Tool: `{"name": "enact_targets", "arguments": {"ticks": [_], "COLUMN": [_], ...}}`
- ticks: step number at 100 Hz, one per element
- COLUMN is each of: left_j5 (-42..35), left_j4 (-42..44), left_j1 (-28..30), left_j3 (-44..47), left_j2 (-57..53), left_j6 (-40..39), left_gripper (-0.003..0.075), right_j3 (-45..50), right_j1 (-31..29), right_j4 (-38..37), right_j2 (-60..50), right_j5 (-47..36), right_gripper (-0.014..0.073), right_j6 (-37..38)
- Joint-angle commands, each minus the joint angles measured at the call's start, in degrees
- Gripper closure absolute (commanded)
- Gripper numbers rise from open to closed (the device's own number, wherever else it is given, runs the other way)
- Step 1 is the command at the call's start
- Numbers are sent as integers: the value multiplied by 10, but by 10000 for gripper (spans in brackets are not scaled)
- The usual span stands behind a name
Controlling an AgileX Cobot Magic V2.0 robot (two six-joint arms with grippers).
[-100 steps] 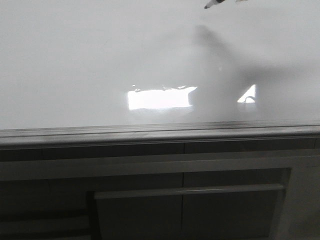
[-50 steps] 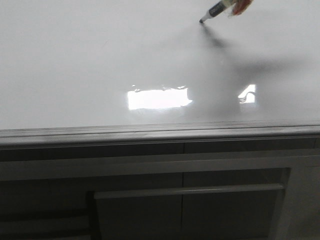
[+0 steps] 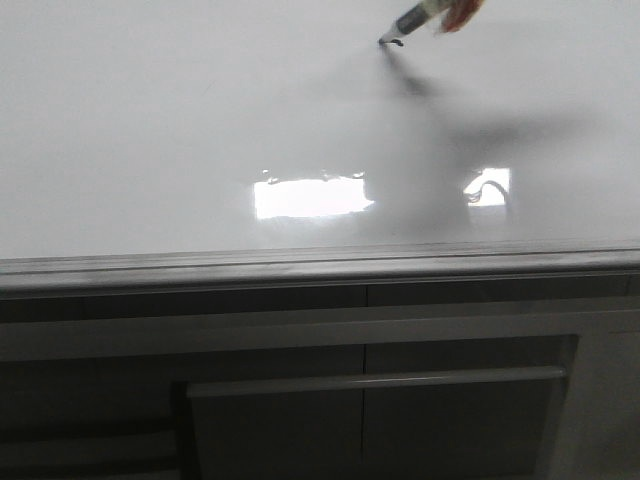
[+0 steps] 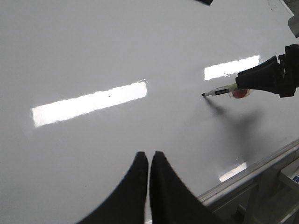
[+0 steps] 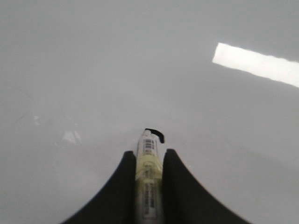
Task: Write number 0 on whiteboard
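Observation:
The whiteboard [image 3: 150,120] is glossy white and fills most of every view [image 4: 93,46] [image 5: 70,56]. My right gripper [image 5: 148,156] is shut on a marker [image 5: 148,172] with a yellowish label. It also shows in the left wrist view [image 4: 239,84]. The marker [image 3: 415,20] slants down to the board right of the middle, its tip touching. At the tip lies a short hooked dark stroke [image 3: 390,42] [image 5: 156,132], the only mark of the number 0 that shows. My left gripper [image 4: 149,155] is shut and empty above bare board.
A grey metal edge rail [image 3: 320,265] runs along the near side of the board, also in the left wrist view [image 4: 261,163]. Dark cabinet panels [image 3: 300,400] lie below it. Bright rectangular light glare [image 3: 310,197] sits on the board.
The marker has come down from the top edge and moved left. Its tip now rests on the board and a short hooked stroke has appeared there.

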Motion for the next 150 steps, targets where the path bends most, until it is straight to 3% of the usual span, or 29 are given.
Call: {"name": "enact_targets", "arguments": {"ticks": [1, 21, 71, 110, 150], "left_j5": [-46, -46, -46, -46, -46], "left_j4": [1, -2, -4, -5, -5], "left_j1": [2, 2, 2, 2, 2], "left_j3": [-13, -13, -13, -13, -13], "left_j2": [7, 7, 7, 7, 7], "left_j6": [-5, -5, -5, -5, -5], "left_gripper": [740, 740, 740, 740, 740], "right_j3": [-10, -10, -10, -10, -10], "right_j1": [17, 45, 41, -64, -141], "right_j4": [1, 1, 0, -6, -32], "right_j2": [9, 14, 14, 13, -7], "right_j5": [6, 32, 120, 191, 196], "right_gripper": [654, 654, 651, 648, 648], "right_j6": [-2, -2, -2, 9, 10]}}
